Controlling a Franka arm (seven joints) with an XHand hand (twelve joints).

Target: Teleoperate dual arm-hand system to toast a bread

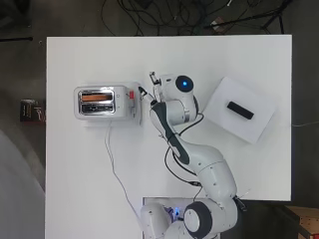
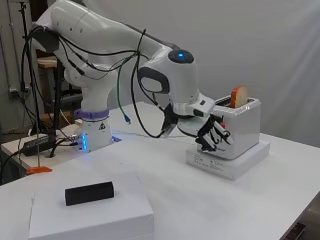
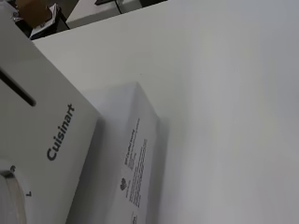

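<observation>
1. On the white table [image 1: 75, 189], left of centre in the overhead view, sits a white toaster [image 1: 104, 102] with a chrome top. It rests on a flat white box [image 2: 235, 162] that lifts it off the table surface.
2. Bread slice [image 2: 239, 96] stands upright in one toaster slot, its top edge showing above the slot in the side view. From overhead the slice reads as an orange-brown strip [image 1: 97, 97].
3. Toaster's end face, the one toward the arm, carries a small red part [image 1: 132, 94]. A thin cable [image 1: 113, 169] runs from the toaster down the table toward the arm's base.
4. Hand [image 2: 212, 134] is at that end face, black fingers [image 2: 220, 135] curled close to it. No object is visibly held; whether the fingertips press on a control cannot be told.
5. White arm [image 1: 209, 169] reaches up from the table's near edge and bends over toward the toaster.
6. Wrist view: toaster's side wall [image 3: 42, 130] and the flat box's printed edge [image 3: 135, 163] are very close, bare table beyond.
7. Well apart from the toaster, at the other side of the arm, lies a second white box [image 1: 241, 109] with a small black block [image 1: 240, 110] on top.
</observation>
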